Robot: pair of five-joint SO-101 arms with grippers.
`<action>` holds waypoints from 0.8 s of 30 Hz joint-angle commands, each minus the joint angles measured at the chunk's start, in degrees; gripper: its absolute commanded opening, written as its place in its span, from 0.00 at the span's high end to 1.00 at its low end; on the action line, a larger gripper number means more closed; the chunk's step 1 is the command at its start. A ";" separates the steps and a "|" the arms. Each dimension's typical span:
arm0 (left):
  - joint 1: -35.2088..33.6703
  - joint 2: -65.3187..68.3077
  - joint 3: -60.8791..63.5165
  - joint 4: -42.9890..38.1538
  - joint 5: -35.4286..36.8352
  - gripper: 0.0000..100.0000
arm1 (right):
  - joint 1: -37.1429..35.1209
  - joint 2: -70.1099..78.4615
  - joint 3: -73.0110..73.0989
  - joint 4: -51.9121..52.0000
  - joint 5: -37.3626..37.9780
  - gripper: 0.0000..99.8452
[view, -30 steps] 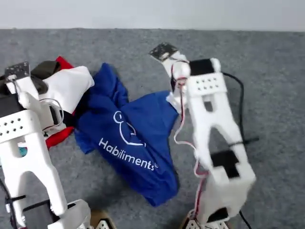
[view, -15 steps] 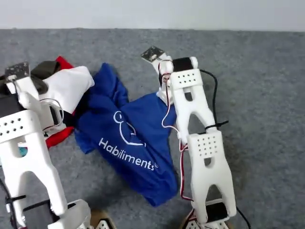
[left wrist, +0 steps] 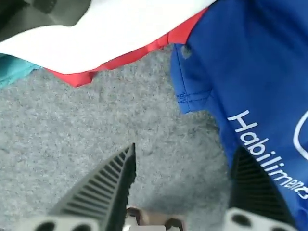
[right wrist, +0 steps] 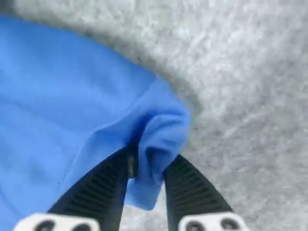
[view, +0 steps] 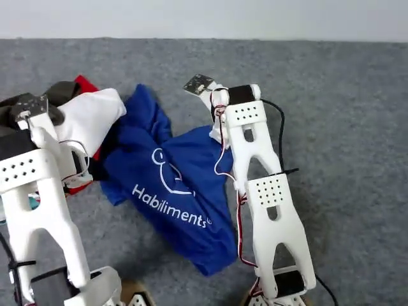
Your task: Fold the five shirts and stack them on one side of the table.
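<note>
Five shirts lay on one grey table [view: 344, 115]: one blue shirt [view: 172, 191], one white shirt [view: 92, 118], one red shirt [view: 83, 84], one dark shirt [view: 60, 91] and one teal shirt [left wrist: 12, 74], the last showing as a single sliver. Two white robot arms stood at the table, one left arm [view: 35, 191] and one right arm [view: 264, 191]. Each carried one gripper, two in all: the left gripper [left wrist: 185, 154] and the right gripper [right wrist: 151, 159]. Each gripper had two ribbed black fingers [right wrist: 96, 187], four counted together. The blue shirt bore one line of white lettering [view: 169, 207] and one white outline emblem [view: 167, 171].
</note>
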 commanded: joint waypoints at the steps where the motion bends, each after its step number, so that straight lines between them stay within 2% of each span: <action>1: 0.00 -1.93 -0.13 1.49 0.62 0.70 | 2.68 -0.31 -1.67 2.77 0.79 0.99; 9: -0.09 -1.93 -0.13 1.49 0.53 0.70 | 12.44 -6.29 4.31 2.86 0.70 0.99; 20: -0.09 -1.93 -0.13 1.49 0.53 0.70 | 24.31 -27.91 43.25 2.77 1.05 0.99; 24: -0.09 -1.93 -0.13 1.49 0.53 0.70 | 32.22 -38.20 56.79 2.68 1.05 0.99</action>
